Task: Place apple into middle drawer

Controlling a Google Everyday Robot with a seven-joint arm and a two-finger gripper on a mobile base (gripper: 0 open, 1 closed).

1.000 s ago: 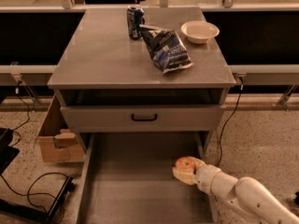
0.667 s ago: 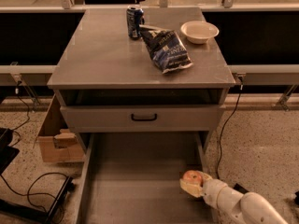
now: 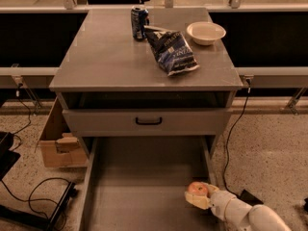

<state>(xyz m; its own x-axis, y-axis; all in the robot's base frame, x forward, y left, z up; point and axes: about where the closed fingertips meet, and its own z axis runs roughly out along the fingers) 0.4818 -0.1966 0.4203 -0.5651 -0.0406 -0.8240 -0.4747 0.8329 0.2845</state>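
Note:
The apple (image 3: 197,188) is small, round and red-orange. It sits between the cream fingers of my gripper (image 3: 199,196), low over the right side of the middle drawer's flat grey floor (image 3: 139,177). The drawer is pulled far out below the grey drawer front with a black handle (image 3: 148,121). My white arm (image 3: 245,215) reaches in from the bottom right, over the drawer's right wall. I cannot tell whether the apple touches the floor.
On the cabinet top (image 3: 96,57) stand a soda can (image 3: 139,22), a dark chip bag (image 3: 171,49) and a white bowl (image 3: 206,32). A cardboard box (image 3: 57,146) and black cables (image 3: 33,196) lie on the floor to the left. A cable (image 3: 231,143) hangs at the right.
My gripper has carried the apple downward and toward the front of the drawer, lower over its floor near the right wall. Nothing on the cabinet top has moved.

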